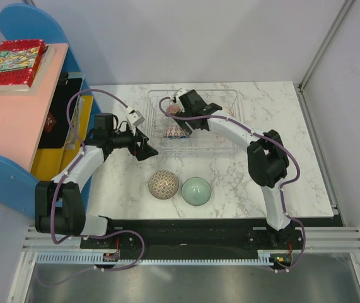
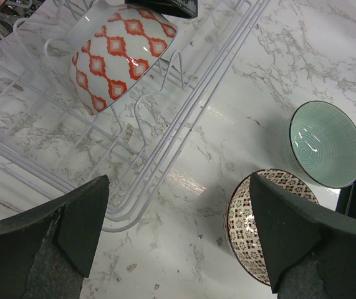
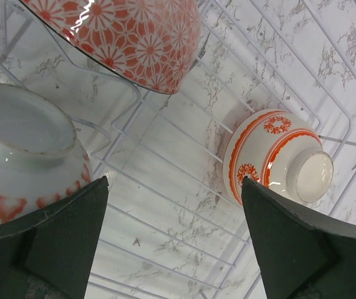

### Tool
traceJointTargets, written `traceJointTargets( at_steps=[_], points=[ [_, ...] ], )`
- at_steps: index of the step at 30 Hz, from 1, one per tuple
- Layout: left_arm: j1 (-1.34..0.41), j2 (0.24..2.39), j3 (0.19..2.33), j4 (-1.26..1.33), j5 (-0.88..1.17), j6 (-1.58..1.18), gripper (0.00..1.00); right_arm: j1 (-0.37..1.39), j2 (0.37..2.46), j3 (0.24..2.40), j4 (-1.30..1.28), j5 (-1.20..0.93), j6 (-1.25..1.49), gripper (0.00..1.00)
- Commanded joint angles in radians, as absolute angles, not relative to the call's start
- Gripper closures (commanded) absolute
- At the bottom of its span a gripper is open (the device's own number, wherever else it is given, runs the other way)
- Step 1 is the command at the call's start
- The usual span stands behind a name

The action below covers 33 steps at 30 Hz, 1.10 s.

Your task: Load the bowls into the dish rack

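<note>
The dish rack stands at the back middle of the table; its wires show in both wrist views. Three bowls sit in it: orange-red floral, white with orange rings, and white with an orange diamond pattern. A beige lattice bowl and a mint-green bowl stand on the table in front of the rack. My left gripper is open and empty at the rack's front left corner. My right gripper is open and empty above the rack floor.
A pink and blue shelf with a book stands left of the table, with a yellow bin beside it. Grey walls close the back and right. The black arm rail runs along the near edge.
</note>
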State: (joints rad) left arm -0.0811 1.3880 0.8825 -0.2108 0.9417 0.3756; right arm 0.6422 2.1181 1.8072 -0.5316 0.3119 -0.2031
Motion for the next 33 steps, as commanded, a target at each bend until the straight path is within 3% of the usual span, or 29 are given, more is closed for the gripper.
traceJointTargets(
  at_steps=[1, 33],
  points=[
    [-0.084, 1.365, 0.877, -0.199, 0.95, 0.408, 0.0, 0.669, 2.02, 1.865, -0.538, 0.256, -0.199, 0.05],
    [-0.084, 1.348, 0.87, -0.202, 0.953, 0.413, 0.0, 0.673, 2.207, 1.884, -0.532, 0.152, -0.113, 0.09]
  ],
)
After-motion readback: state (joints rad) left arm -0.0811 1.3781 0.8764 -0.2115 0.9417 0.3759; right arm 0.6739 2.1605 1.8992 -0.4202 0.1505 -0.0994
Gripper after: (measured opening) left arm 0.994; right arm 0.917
